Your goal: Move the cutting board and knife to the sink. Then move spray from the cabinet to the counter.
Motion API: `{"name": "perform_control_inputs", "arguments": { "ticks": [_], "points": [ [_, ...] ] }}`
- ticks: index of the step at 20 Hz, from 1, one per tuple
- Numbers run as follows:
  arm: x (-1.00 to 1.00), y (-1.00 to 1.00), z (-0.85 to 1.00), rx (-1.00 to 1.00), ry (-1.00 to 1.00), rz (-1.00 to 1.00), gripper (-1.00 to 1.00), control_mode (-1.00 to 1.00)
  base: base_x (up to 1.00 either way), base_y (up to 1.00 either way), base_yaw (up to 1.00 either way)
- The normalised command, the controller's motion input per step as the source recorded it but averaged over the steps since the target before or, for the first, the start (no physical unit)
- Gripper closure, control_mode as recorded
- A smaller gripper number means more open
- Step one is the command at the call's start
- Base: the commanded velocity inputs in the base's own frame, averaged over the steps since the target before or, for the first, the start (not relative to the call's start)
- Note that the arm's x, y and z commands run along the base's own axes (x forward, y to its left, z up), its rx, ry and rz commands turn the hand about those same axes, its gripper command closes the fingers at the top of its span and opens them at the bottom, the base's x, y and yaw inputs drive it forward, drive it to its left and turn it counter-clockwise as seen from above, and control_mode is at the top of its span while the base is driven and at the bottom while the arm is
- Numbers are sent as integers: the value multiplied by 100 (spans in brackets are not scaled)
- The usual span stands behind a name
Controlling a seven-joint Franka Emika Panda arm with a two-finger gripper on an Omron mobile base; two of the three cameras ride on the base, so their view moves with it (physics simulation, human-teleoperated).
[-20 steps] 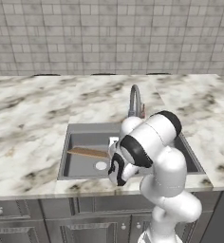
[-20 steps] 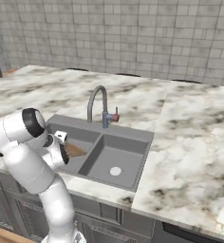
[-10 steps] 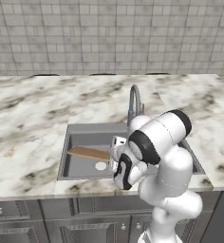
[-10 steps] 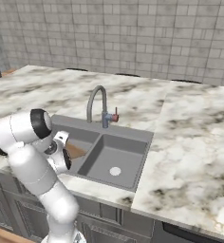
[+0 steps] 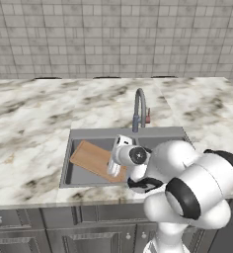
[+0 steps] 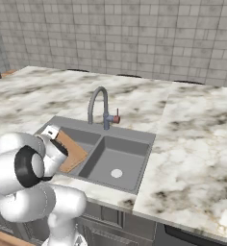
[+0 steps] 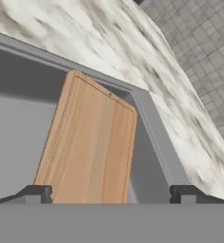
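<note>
Released since a moment ago, cutting board (image 7: 90, 147) leans in sink (image 7: 152, 133) between wide-apart fingers (image 7: 35, 193).

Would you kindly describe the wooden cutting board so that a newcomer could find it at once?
Start at the rectangular grey steel sink set into the white marble-look counter, below the curved silver faucet. In its left basin lies the flat light-brown wooden cutting board, tilted against the wall. It is the only warm-coloured wooden thing among grey steel.

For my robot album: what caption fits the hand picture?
Open claw above the wooden cutting board leaning inside the grey sink.
</note>
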Motion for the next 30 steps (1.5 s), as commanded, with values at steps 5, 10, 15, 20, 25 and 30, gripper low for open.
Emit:
{"name": "perform_control_inputs", "arguments": {
  "ticks": [5,10,15,20,25,30],
  "points": [
    [-36,7,100,0,44,-6,-100,-100,0,0,0],
    [-42,0,100,0,31,-7,-100,-100,0,0,0],
    [-39,3,100,0,26,-13,-100,-100,0,0,0],
    [-60,0,93,3,34,-18,-100,-100,0,0,0],
    [-87,-19,33,15,23,-29,-100,-100,0,0,0],
    [-100,-28,1,11,1,-35,-100,-100,0,0,0]
  ]
}}
